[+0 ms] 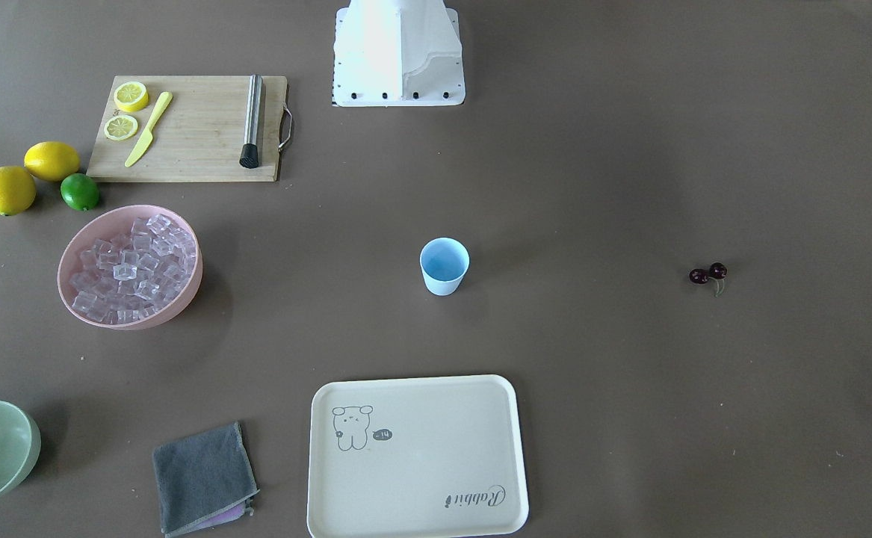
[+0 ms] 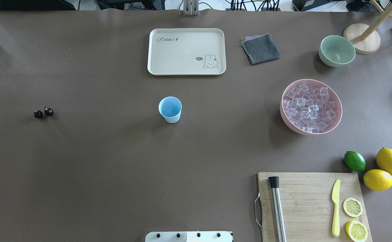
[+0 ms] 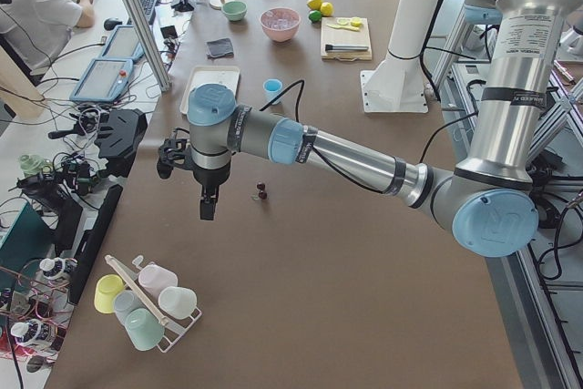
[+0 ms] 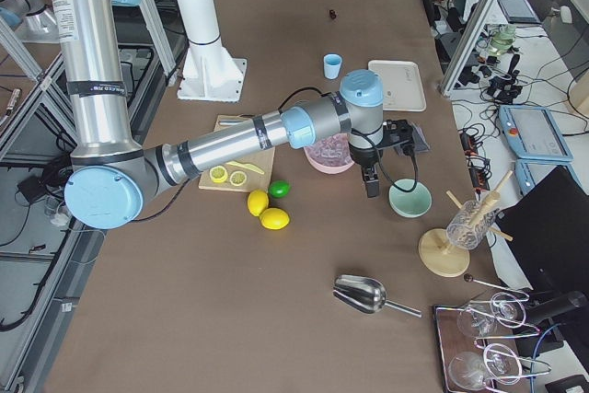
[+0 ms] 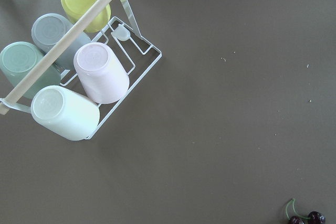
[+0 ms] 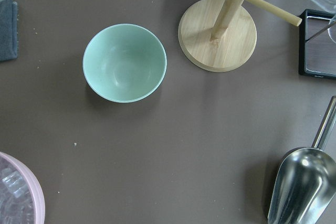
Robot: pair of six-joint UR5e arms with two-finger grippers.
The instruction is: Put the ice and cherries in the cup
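- In the overhead view, the light-blue cup (image 2: 170, 109) stood upright near the middle of the bench (image 2: 115, 168).
- The cherries (image 2: 43, 113) lay on the bench at the cup's 9 o'clock, well apart from it, with their green stems joined.
- The ice (image 2: 308, 107) was heaped in the pink bowl (image 2: 282, 112) at the cup's 3 o'clock, also well apart from it.
- A cream tray (image 2: 186, 69) lay at the cup's 12 o'clock.
- The left hand (image 3: 207, 211) hung pointing down over the bench, near the cherries but apart from them. It showed only in the side view, so I cannot tell whether it was released or clenched.
- The right hand (image 4: 373, 190) hung pointing down between the pink bowl and the pale green bowl (image 4: 409, 200). Its state I cannot tell either.
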